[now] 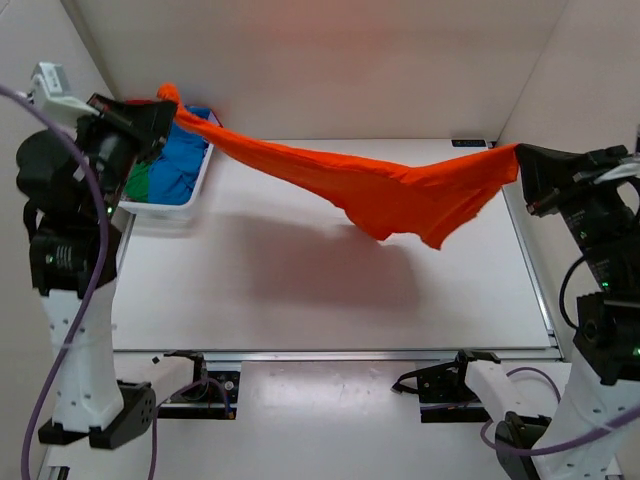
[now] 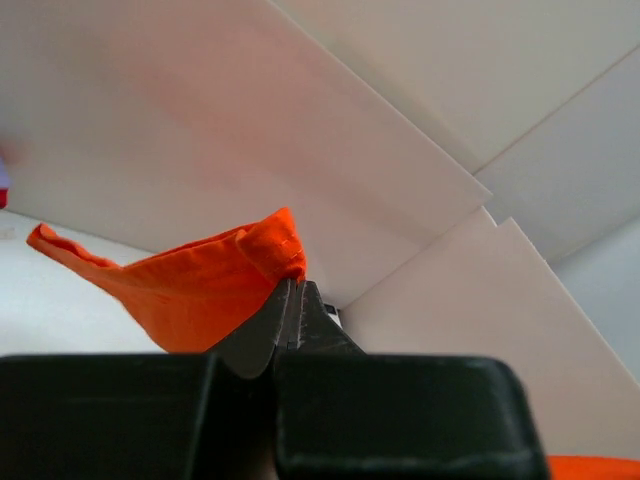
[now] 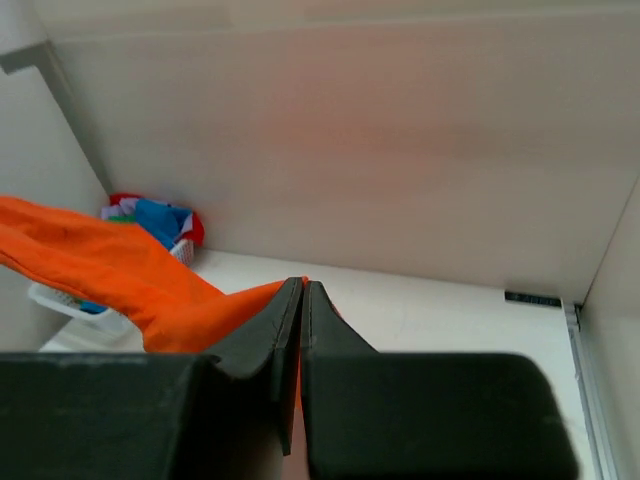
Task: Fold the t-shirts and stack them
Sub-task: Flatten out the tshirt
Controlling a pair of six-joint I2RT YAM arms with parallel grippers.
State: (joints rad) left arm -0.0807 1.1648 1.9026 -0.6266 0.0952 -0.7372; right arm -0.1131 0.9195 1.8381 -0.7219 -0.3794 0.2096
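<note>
Orange shirt [image 1: 380, 190] hangs stretched in air, sagging above table [image 1: 300, 300]. Left gripper [image 1: 166, 98] pinched tight on bunched end over basket [image 1: 165, 211]; right gripper [image 1: 520, 158] clamped on opposite edge. Cloth looks light, limp, likely slippery in thin pinch; better hold at corners or seams.

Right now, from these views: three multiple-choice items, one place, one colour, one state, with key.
1. Where on the table is the white basket? A) far left corner B) far right corner C) near middle
2. Colour of the shirt both grippers hold? A) blue B) orange C) green
3. That shirt's state? A) folded flat B) stretched in the air, sagging C) in the basket
Key: 1 A, it shows top left in the overhead view; 2 B, orange cloth is pinched in the left gripper and the right gripper; 3 B, its shadow falls on the table below.
</note>
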